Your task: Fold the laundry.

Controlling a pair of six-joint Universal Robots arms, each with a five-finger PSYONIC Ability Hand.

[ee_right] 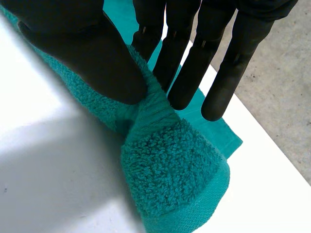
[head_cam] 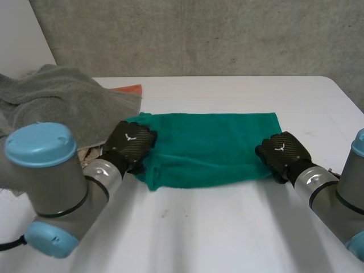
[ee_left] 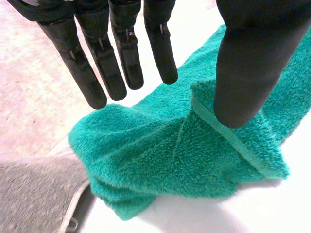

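Pinching towel [ee_right: 170, 174] corner: right hand [ee_right: 87, 58] (left hand [ee_left: 248, 63] straight-fingered, thumb touching).

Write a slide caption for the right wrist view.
Right hand pinches a raised fold of the green towel between thumb and fingers, on the white table.

Green terry towel [head_cam: 210, 145] lying folded lengthwise on white table [head_cam: 227, 227], near corners bunching up; grey towel heap [head_cam: 62, 96] sitting just beside.
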